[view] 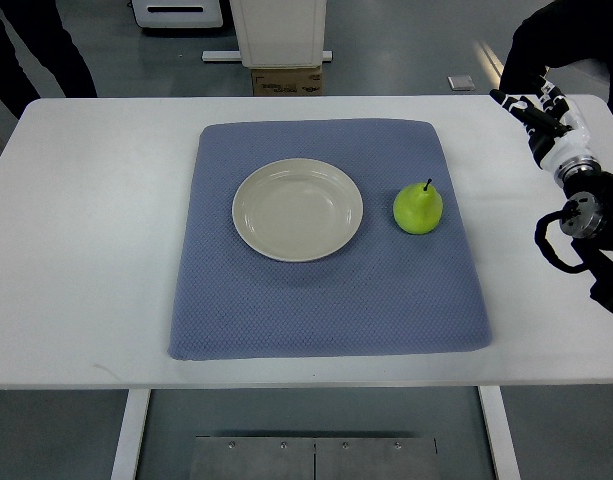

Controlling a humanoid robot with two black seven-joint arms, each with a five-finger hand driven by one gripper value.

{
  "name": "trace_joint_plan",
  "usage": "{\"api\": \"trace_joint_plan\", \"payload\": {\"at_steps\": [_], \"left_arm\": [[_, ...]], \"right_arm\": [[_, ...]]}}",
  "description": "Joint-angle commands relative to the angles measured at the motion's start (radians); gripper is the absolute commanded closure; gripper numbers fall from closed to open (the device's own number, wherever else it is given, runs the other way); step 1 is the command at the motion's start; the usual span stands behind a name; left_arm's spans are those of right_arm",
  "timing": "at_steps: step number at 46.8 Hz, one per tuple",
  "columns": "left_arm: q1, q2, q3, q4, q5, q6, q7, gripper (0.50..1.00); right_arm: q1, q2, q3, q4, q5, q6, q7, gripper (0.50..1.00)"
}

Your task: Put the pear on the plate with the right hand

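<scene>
Green pear (418, 208) stands right of centre; my right hand (534, 112), upper right, grip state unreadable, should close around its body.

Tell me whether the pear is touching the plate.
Apart. The top view shows a strip of blue mat between the pear and the plate rim.

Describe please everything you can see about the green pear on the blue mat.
The small yellow-green pear has smooth, slightly shiny skin and a short dark stem pointing up, so it stands upright. It looks whole and unmarked. It rests on the blue textured fabric mat, on the mat's right part, just right of the round cream plate but apart from it. Nothing else touches it; no hand holds it.
</scene>
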State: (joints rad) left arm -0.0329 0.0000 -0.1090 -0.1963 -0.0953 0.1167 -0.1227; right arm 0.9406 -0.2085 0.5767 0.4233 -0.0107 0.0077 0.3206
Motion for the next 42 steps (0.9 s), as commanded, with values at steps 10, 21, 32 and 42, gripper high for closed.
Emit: {"api": "trace_joint_plan", "payload": {"at_steps": [10, 21, 32, 42], "left_arm": [[-0.005, 0.000, -0.003, 0.000, -0.012, 0.001, -0.029, 0.500], [0.007, 0.000, 0.002, 0.000, 0.000, 0.000, -0.028, 0.500], [0.008, 0.000, 0.002, 0.000, 0.000, 0.000, -0.028, 0.500], [0.008, 0.000, 0.002, 0.000, 0.000, 0.000, -0.028, 0.500]], "right_arm": [[-0.002, 0.000, 0.000, 0.000, 0.000, 0.000, 0.000, 0.500], [-0.002, 0.000, 0.000, 0.000, 0.000, 0.000, 0.000, 0.500], [-0.002, 0.000, 0.000, -0.001, 0.000, 0.000, 0.000, 0.500], [-0.002, 0.001, 0.000, -0.001, 0.000, 0.000, 0.000, 0.500]]}}
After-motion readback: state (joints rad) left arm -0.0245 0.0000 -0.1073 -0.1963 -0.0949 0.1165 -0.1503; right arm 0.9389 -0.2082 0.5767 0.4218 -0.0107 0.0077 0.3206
